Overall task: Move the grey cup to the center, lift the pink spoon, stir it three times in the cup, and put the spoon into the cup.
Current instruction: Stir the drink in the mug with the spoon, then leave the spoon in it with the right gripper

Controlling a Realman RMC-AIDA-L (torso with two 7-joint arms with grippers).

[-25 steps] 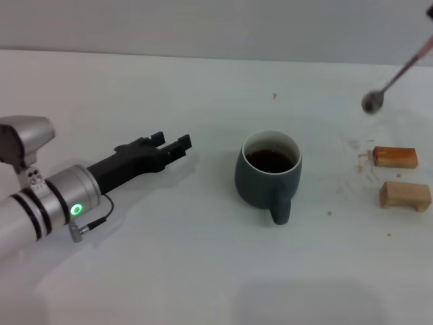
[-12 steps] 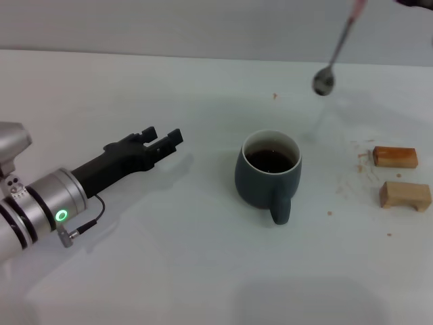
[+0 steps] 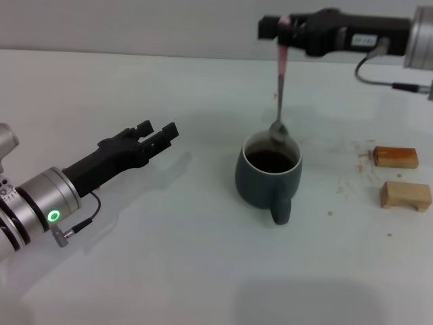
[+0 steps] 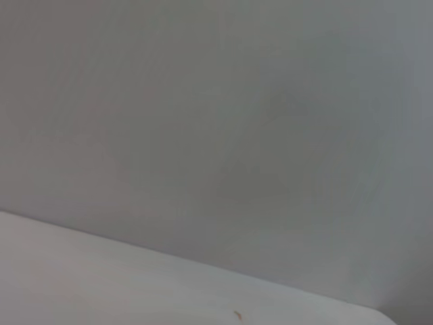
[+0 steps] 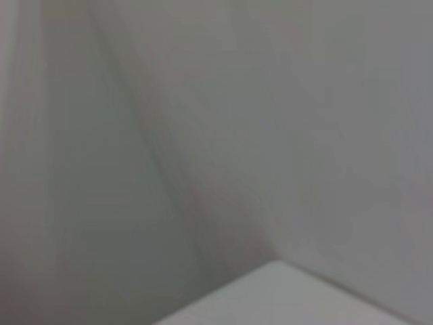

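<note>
Right tool [image 3: 282, 28] gripping pink spoon [image 3: 279, 81] over grey cup [image 3: 268, 177], wooden blocks [image 3: 404, 194] beside

You see silver arms with black bands, a green ring light, thin black cables and black grippers: left gripper [image 3: 157, 133], right gripper [image 3: 281, 28].

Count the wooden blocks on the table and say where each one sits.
2. Both lie on the robot's right of the mug: the orange-brown block farther back, the paler tan block just in front of it. None looks hidden.
</note>
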